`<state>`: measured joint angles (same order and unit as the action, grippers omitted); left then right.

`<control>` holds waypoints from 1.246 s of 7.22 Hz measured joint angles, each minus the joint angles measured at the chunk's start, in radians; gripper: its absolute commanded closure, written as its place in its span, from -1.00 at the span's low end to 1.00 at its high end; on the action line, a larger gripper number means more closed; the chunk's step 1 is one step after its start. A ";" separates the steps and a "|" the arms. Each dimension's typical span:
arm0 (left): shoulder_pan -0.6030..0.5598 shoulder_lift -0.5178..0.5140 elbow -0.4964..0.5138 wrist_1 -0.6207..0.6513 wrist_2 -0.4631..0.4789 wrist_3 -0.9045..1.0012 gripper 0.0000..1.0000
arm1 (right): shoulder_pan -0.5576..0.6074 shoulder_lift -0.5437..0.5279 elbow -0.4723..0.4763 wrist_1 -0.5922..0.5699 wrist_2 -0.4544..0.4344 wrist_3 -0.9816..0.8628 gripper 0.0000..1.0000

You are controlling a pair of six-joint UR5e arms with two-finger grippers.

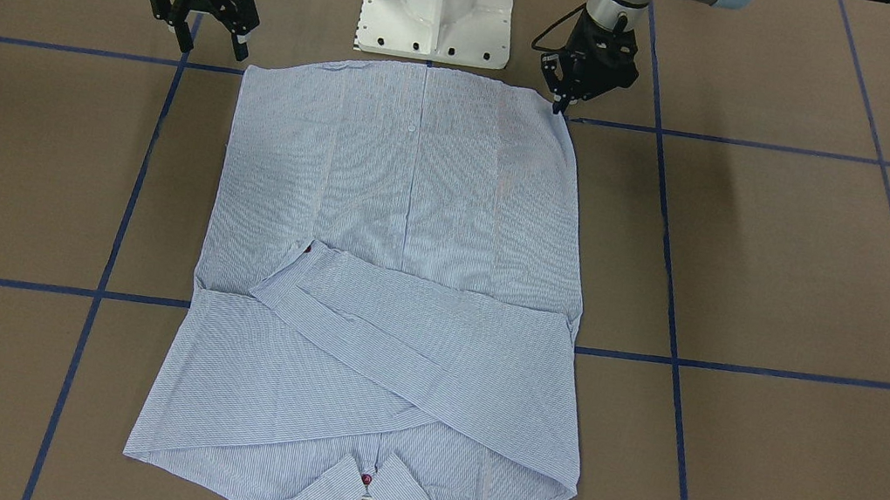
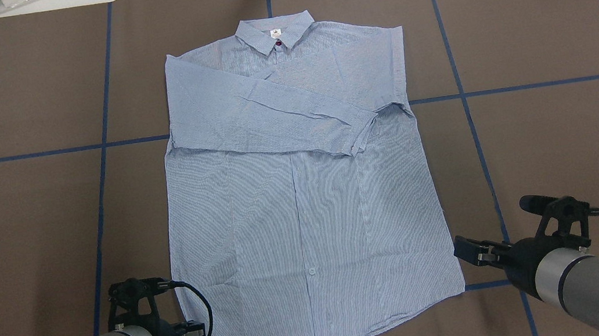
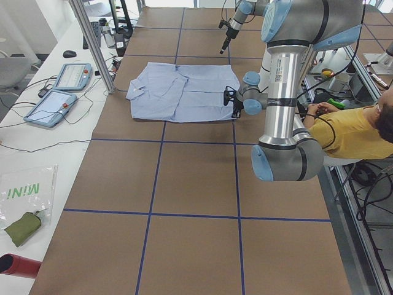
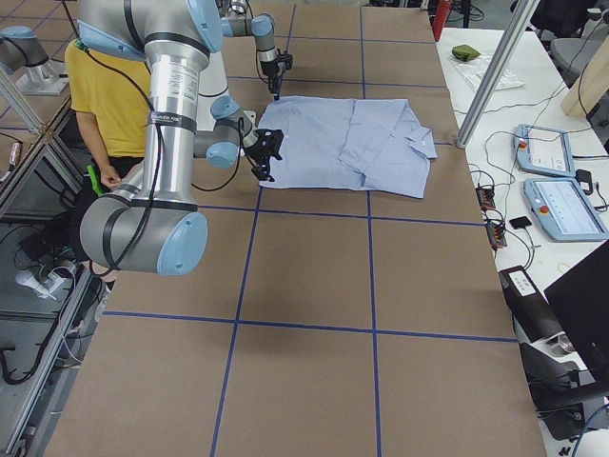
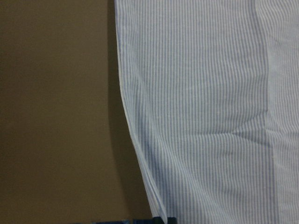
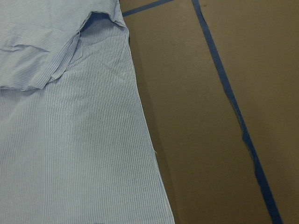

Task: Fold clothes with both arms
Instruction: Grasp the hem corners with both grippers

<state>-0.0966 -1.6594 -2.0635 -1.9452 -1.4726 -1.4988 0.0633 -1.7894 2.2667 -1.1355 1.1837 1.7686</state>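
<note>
The light blue striped shirt (image 2: 304, 202) lies flat, collar (image 2: 275, 34) far from me, hem next to the base, and both sleeves folded across the chest. My left gripper (image 1: 559, 106) is down at the hem's left corner. Its fingers look closed together on the shirt's edge (image 5: 140, 154), which is slightly raised there. My right gripper (image 1: 212, 39) is open and empty. It hovers just outside the hem's right corner, off the cloth. The right wrist view shows the shirt's right side edge (image 6: 140, 116) and bare table.
The brown table (image 2: 554, 144) is marked with blue tape lines (image 2: 467, 109). The white pedestal base (image 1: 438, 2) stands just behind the hem. A person in yellow (image 3: 344, 129) sits behind the robot. Tablets (image 4: 561, 195) lie on the side bench.
</note>
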 measured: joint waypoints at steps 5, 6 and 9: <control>0.003 0.000 -0.016 -0.001 0.029 0.004 1.00 | -0.098 0.013 -0.089 -0.002 -0.097 0.031 -0.03; 0.003 0.000 -0.018 -0.001 0.031 0.004 1.00 | -0.112 0.014 -0.099 -0.002 -0.108 0.031 -0.02; 0.002 0.001 -0.029 -0.001 0.032 0.005 1.00 | -0.142 0.118 -0.137 -0.122 -0.138 0.029 -0.02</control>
<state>-0.0949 -1.6584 -2.0927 -1.9462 -1.4405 -1.4941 -0.0783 -1.6715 2.1294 -1.2576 1.0458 1.7980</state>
